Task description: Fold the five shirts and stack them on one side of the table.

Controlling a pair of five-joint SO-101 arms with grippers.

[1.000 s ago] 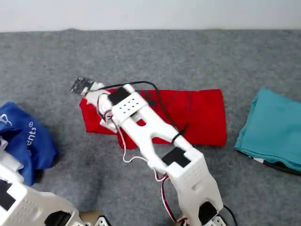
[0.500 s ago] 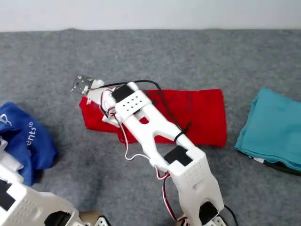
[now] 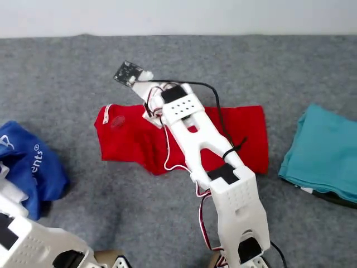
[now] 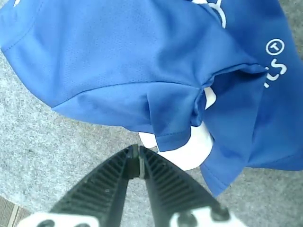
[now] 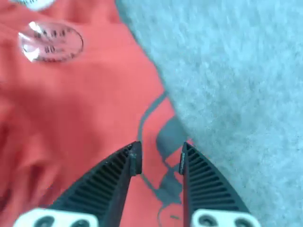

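red shirt [image 3: 128, 139] | folded long band | dark print, round label [image 5: 51, 42]

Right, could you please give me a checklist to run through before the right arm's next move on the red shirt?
1. Right gripper open and empty: ok.
2. Right gripper above the red shirt, at its edge by the bare table: ok.
3. Red shirt folded to stack size: not ok, a long band, wider than the teal shirt.
4. Left gripper clear of the red shirt: ok, shut, by the blue shirt.
5. Blue shirt folded: not ok, crumpled.
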